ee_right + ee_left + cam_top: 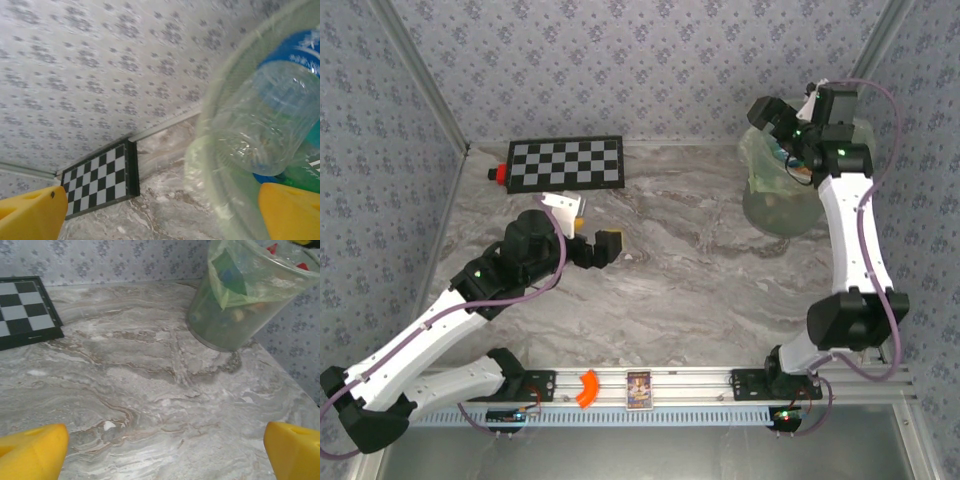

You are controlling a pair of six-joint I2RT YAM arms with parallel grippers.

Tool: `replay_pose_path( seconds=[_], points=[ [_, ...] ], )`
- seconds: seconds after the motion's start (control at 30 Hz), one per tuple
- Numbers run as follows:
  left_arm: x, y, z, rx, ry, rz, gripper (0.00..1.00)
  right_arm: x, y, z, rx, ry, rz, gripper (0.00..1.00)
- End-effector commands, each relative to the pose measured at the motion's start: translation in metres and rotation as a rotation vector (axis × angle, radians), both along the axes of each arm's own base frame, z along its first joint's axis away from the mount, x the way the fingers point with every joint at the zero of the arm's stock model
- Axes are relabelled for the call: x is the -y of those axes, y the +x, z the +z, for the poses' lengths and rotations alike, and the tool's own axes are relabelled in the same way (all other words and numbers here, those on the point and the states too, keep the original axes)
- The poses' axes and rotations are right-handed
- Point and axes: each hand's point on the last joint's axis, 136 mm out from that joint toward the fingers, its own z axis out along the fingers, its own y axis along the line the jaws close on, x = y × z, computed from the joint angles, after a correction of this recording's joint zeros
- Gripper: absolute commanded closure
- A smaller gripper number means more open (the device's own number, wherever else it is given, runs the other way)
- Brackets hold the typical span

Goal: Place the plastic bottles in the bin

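Right, bottles first. A clear bottle (270, 125) with a blue label lies on its side high in the bin (197, 160), close under the rim, with a green bottle (300, 172) beneath it. In the left wrist view, more bottles show through the bin's wall (235, 305). I see no bottles loose on the table (700, 270), so I judge the job near done.

My right gripper (160, 215) hangs over the bin's mouth, jaws spread wide and grasping nothing. The clear bottle sits just beyond the fingertips and looks free of them.

My left gripper (160, 450) hovers high over bare marble mid-table, jaws also wide and empty. It points toward the bin and stands well apart from it.

Risks, as I judge them:
- The thin liner is loose and wrinkled at the rim. If I pull the right arm back low, a fingertip may snag it and drag or tip the bin (780, 205).
- The clear bottle rides high. A knock on the rim could roll it back out.
- The bin stands near the table's far right corner, so a shove could push it against the wall.
- The left arm has nothing proper in reach. The checkerboard (565, 163) and the red block (498, 172) lie at far left. Neither is mine to take, and grabbing one would be a mistake.
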Motion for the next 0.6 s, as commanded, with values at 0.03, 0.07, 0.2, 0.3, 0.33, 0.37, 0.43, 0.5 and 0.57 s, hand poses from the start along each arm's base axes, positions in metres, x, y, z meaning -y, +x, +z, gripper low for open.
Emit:
replay_pose_path(
  seconds=[0.03, 0.07, 0.2, 0.3, 0.33, 0.37, 0.43, 0.5, 0.57],
  points=[
    [-0.014, 0.004, 0.000, 0.032, 0.022, 0.074, 0.00, -0.005, -0.038, 0.026, 0.096, -0.072, 0.006, 0.00],
    [-0.018, 0.006, -0.002, 0.039, 0.035, 0.093, 0.00, -0.009, -0.048, 0.026, 0.113, -0.079, 0.011, 0.00],
    [-0.044, 0.019, -0.016, 0.061, 0.090, 0.235, 0.00, -0.021, -0.084, 0.019, 0.179, -0.135, 0.029, 0.00],
    [-0.064, 0.027, -0.031, 0.047, 0.141, 0.330, 0.00, -0.033, -0.110, 0.000, 0.206, -0.201, 0.058, 0.00],
    [-0.071, 0.030, -0.034, 0.040, 0.148, 0.360, 0.00, -0.036, -0.117, -0.009, 0.210, -0.223, 0.070, 0.00],
    [-0.078, 0.033, -0.039, 0.030, 0.157, 0.387, 0.00, -0.040, -0.123, -0.024, 0.203, -0.251, 0.084, 0.00],
    [-0.091, 0.039, -0.050, 0.016, 0.175, 0.443, 0.00, -0.044, -0.134, -0.047, 0.197, -0.305, 0.099, 0.00],
    [-0.107, 0.046, -0.063, 0.009, 0.203, 0.510, 0.00, -0.043, -0.141, -0.074, 0.183, -0.369, 0.100, 0.01],
    [-0.119, 0.052, -0.076, 0.016, 0.230, 0.550, 0.00, -0.038, -0.142, -0.108, 0.151, -0.427, 0.071, 0.00]
  ],
)
